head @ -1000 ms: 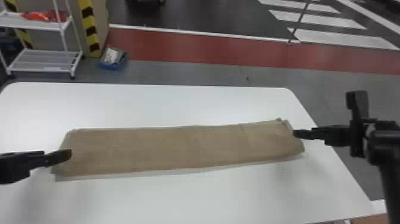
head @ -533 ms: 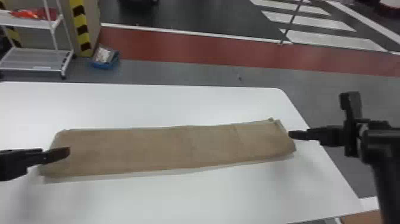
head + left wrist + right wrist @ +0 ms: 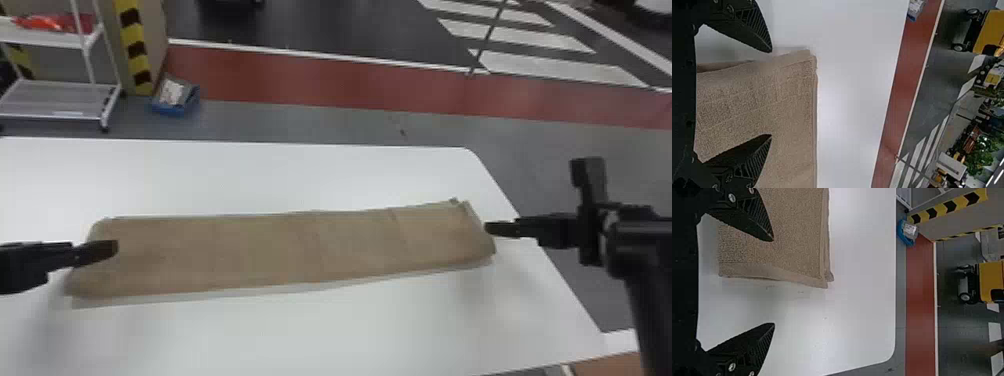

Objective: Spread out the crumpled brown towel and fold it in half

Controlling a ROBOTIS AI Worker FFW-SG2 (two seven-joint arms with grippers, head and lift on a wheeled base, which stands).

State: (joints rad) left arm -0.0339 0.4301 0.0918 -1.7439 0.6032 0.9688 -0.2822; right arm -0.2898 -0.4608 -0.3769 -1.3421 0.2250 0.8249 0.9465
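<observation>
One rack (image 3: 55,97) stands beyond the table (image 3: 350,330).

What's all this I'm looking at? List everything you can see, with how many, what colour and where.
Towel: one, brown, lying as a long strip on the table
Table: one, white, under the towel
Rack: one, white, far left
Items on the rack: cannot count, red and orange, upper shelf
Box: one, blue, floor beside the rack, holding something pale
Warning strips: at least two, yellow and black, by the rack
Floor band: one, red, beyond the table
Floor markings: several, white, far right
Vehicle: at least one, yellow, background
Plants: cannot count, green, background
Robot arms: two, black, one each side
Fingers: two per arm, black, open, at the towel's ends
</observation>
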